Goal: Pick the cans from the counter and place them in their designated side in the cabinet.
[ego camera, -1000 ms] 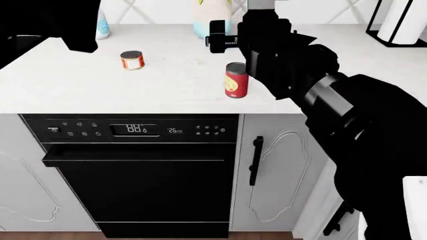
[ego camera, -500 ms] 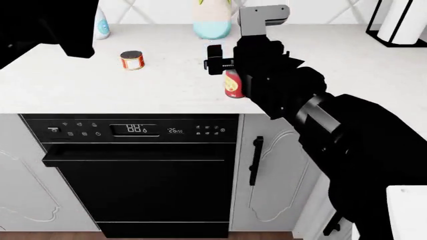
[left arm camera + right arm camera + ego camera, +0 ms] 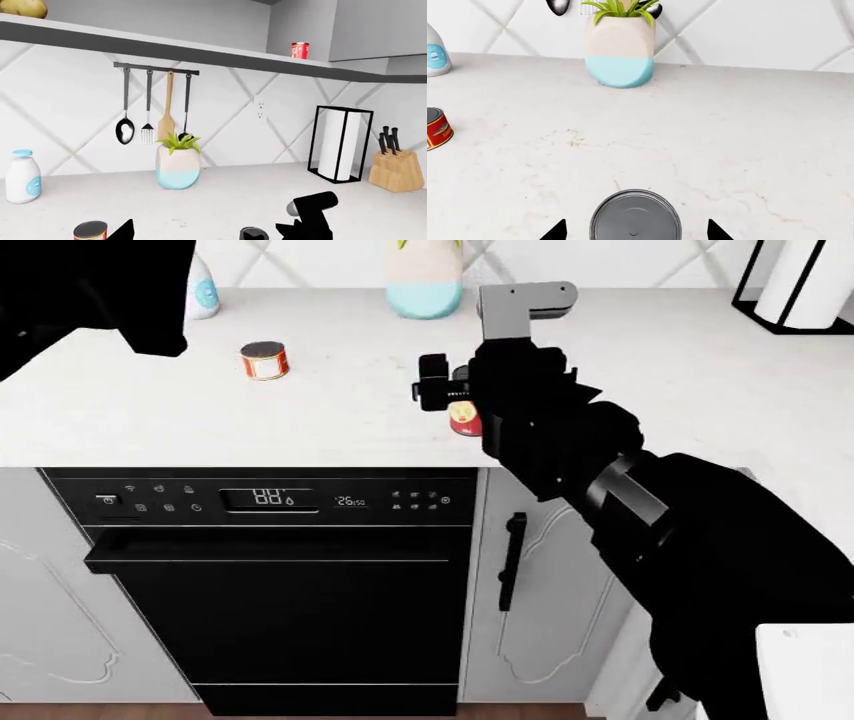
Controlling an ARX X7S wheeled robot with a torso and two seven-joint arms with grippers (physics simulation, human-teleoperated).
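Note:
The taller red and yellow can (image 3: pixel 463 421) stands on the white counter (image 3: pixel 334 410) near its front edge, mostly hidden by my right gripper (image 3: pixel 451 395). In the right wrist view its round top (image 3: pixel 636 216) lies between my spread fingertips (image 3: pixel 557 233), not touched; the right gripper (image 3: pixel 635 234) is open. The squat red-and-white can (image 3: pixel 264 361) stands further left, and also shows in the right wrist view (image 3: pixel 435 129) and the left wrist view (image 3: pixel 90 231). My left gripper (image 3: pixel 208 236) is raised above the counter's left, open and empty.
A white-and-blue plant vase (image 3: pixel 423 285) and a white bottle (image 3: pixel 203 290) stand at the back wall. A paper towel holder (image 3: pixel 801 285) is at the back right. Another red can (image 3: pixel 299 50) stands on a high shelf. A dishwasher (image 3: pixel 267 580) is below the counter.
My right gripper has moved down and toward the counter's front edge, over the taller can, which it now mostly covers. The left arm and the squat can have stayed put.

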